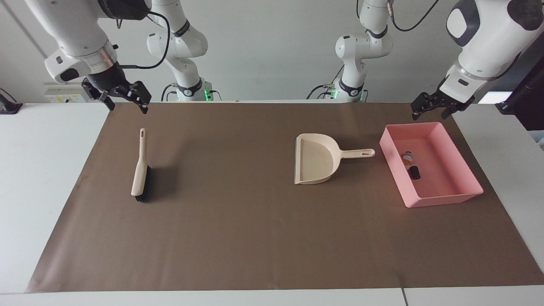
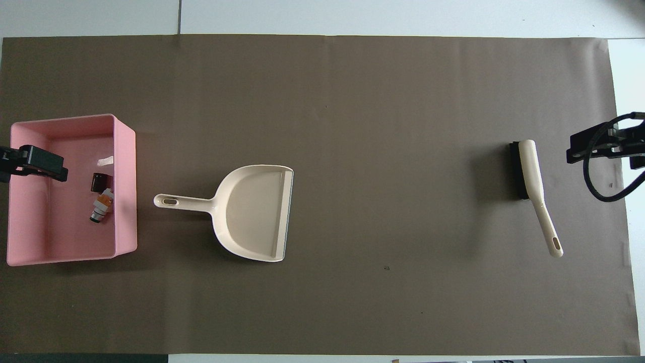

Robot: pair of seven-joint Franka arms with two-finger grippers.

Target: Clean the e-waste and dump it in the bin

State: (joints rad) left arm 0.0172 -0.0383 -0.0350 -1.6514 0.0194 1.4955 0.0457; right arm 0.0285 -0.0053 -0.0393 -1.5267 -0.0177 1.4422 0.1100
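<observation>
E-waste pieces lay inside the pink bin [image 1: 454, 187], close to its wall on the dustpan side: a white piece with orange marks [image 1: 407, 157] and a short black cylinder [image 1: 415, 172] just beside it, farther from the robots. Bin sat on the brown mat [image 1: 238, 238] of the worktop at the left arm's end. Beige dustpan [image 1: 316, 164] lay beside the bin, handle pointing at it, not touching. Brush [image 1: 140, 168] lay at the right arm's end. Left gripper [image 1: 430, 107] hung raised over the bin's robot-side edge, fingers spread, holding nothing. Right gripper [image 1: 123, 97] was raised over the mat's edge near the brush handle, fingers apart, empty.
</observation>
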